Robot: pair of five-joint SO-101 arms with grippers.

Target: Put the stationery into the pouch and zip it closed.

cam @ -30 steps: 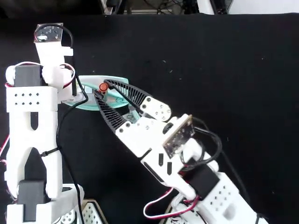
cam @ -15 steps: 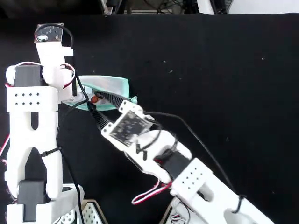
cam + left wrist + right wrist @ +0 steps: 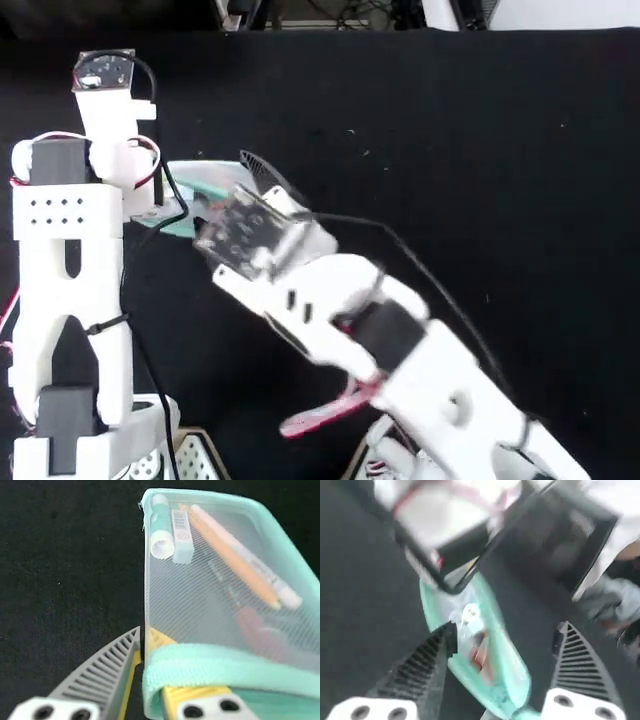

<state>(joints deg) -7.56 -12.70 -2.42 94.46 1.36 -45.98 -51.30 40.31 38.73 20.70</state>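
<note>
A translucent pouch [image 3: 210, 600] with a mint rim holds a white tube [image 3: 161, 530], an eraser [image 3: 182, 535], an orange pencil [image 3: 235, 560] and a red item [image 3: 255, 627]. My left gripper [image 3: 145, 645] is shut on the pouch's mint edge. From above, the pouch [image 3: 195, 180] lies beside the left arm, with the left gripper [image 3: 165, 205] at its end. My right gripper [image 3: 507, 630] is open just over the pouch [image 3: 495, 650], its black fingers on either side, and the red item [image 3: 479, 656] lies inside below them. In the high view the right gripper [image 3: 240, 178] covers much of the pouch.
The black table [image 3: 480, 150] stretches out to the right and back. The left arm's white body [image 3: 70, 280] stands along the left side, and the right arm [image 3: 420, 370] crosses from the front right. Cables and stands line the far edge.
The right gripper, which held a red-orange item over the pouch, turned its wrist and pushed in over the pouch. The red item now lies inside. The left arm kept still.
</note>
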